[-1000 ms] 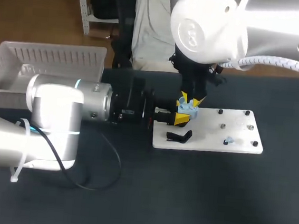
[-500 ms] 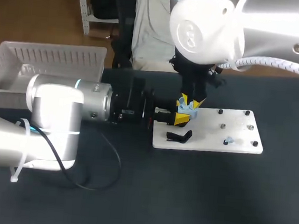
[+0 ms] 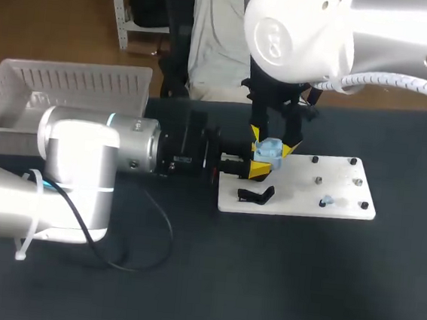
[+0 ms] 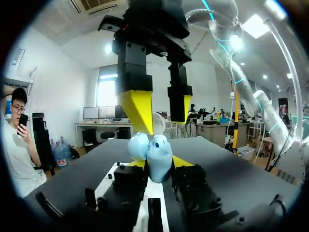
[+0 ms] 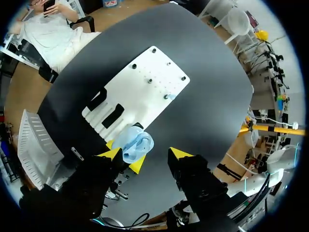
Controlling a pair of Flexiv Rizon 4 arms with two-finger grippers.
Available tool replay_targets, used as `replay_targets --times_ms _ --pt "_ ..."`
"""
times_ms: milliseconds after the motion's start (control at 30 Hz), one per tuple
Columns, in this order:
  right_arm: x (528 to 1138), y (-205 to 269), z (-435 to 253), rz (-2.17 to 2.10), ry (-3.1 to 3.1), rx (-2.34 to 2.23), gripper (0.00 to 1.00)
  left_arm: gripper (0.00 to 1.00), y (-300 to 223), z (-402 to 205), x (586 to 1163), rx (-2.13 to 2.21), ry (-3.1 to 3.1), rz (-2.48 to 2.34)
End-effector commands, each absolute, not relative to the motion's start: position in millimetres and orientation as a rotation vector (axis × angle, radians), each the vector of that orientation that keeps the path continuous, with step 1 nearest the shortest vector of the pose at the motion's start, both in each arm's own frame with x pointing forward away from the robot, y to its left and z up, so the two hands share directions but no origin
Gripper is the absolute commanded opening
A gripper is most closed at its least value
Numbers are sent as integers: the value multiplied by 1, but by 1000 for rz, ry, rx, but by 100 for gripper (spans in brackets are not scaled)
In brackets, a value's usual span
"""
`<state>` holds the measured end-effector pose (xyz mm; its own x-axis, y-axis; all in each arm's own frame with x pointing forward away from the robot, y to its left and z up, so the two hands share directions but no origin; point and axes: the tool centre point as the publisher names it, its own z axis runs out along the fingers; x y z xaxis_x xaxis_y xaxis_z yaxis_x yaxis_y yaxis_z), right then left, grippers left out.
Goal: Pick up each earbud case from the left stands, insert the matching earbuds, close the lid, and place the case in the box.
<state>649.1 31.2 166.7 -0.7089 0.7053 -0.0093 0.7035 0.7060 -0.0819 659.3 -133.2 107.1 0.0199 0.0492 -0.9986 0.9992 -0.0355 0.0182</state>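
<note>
The left gripper (image 3: 259,165) reached in from the left and was clamped on the light blue earbud case (image 3: 269,149), one yellow tip on each side of it, just over the left end of the flat white plastic board (image 3: 305,185). In the left wrist view the same case (image 4: 152,152) sat squeezed between that gripper's (image 4: 159,163) two tips and stood up out of them. It showed two rounded lobes there, but whether its lid was up could not be told.

The right gripper (image 3: 274,141) hung directly above the case, coming in from the far right, with its fingers spread wide and touching nothing. Seen from the left wrist, the right gripper (image 4: 159,109) pointed down at the case, one finger close to its top and the other clear of it. In the right wrist view the case (image 5: 135,144) lay ahead of the open right gripper (image 5: 146,153), nearer one finger than the other.

The board (image 5: 140,89) lay on the dark table (image 3: 202,280). A black curved stand (image 3: 256,195) sat at its near left corner, and a small pale blue earbud (image 3: 328,199) rested towards its right end. A white slatted plastic basket (image 3: 63,85) stood well apart at the far left.
</note>
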Motion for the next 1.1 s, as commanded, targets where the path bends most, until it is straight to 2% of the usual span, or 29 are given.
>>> replay_targets --times_ms 33,133,300,367,433,600,733,767,867,1000,1100 --pt "619 0 179 -85 -2926 -1173 79 0 -134 108 659 1282 1217 -1195" --pt "612 -14 181 -193 -2986 -1092 82 0 -134 108 659 1282 1217 -1195" --pt "596 -31 178 -240 -3180 -805 81 0 -134 108 659 1282 1217 -1195" --pt "592 -35 178 -263 -3219 -719 75 0 -134 108 659 1282 1217 -1195" --pt "590 -38 177 -259 -3253 -634 76 0 -134 108 659 1282 1217 -1195" --pt "585 -48 170 -258 -3300 -412 68 0 -134 108 659 1282 1217 -1195" --pt "584 -58 157 -216 -3296 -260 69 0 -134 108 659 1282 1217 -1195" --pt "584 -61 154 -204 -3292 -210 73 0 -134 108 659 1282 1217 -1195" --pt "586 -68 147 -204 -3287 -118 76 0 -134 108 659 1282 1217 -1195" --pt "596 -76 127 -215 -3268 -29 75 0 -134 108 659 1282 1217 -1195" --pt "602 -78 113 -206 -3250 45 69 0 -134 108 659 1282 1217 -1195"
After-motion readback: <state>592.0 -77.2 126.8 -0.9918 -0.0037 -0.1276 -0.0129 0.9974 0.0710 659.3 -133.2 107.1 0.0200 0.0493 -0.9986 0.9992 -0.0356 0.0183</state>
